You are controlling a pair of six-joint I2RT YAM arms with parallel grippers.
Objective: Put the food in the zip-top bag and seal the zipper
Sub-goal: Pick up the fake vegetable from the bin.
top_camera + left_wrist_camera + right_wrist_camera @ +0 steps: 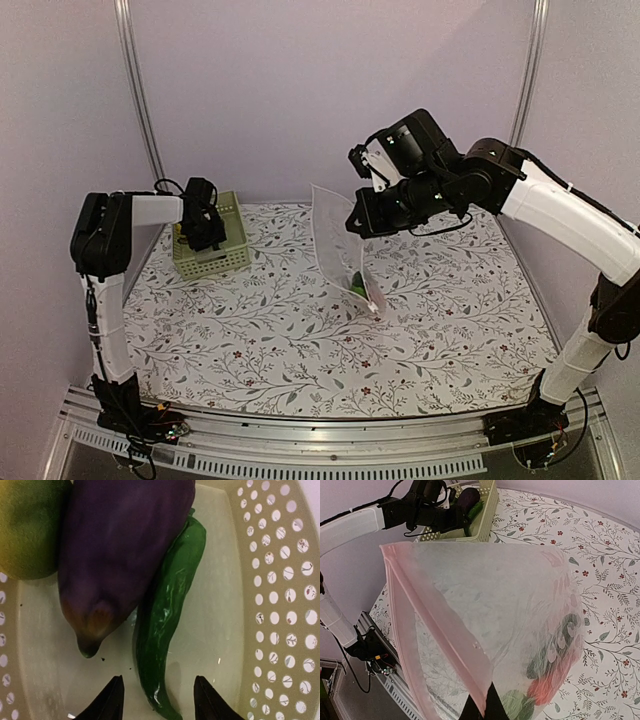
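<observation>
Partway: some red and green pieces (552, 680) lie in the bag (335, 235), pinched by the right fingers (492, 707) and held up well right of the basket (215, 262), where the left fingers (112, 702), apart, straddle a green pepper (167, 620) beside the eggplant (120, 555); zipper (440, 630) not yet sealed.

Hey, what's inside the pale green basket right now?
The basket holds a purple eggplant, a long green pepper touching it, and a yellow-green piece at the edge. Whatever lies under the eggplant is covered.
</observation>
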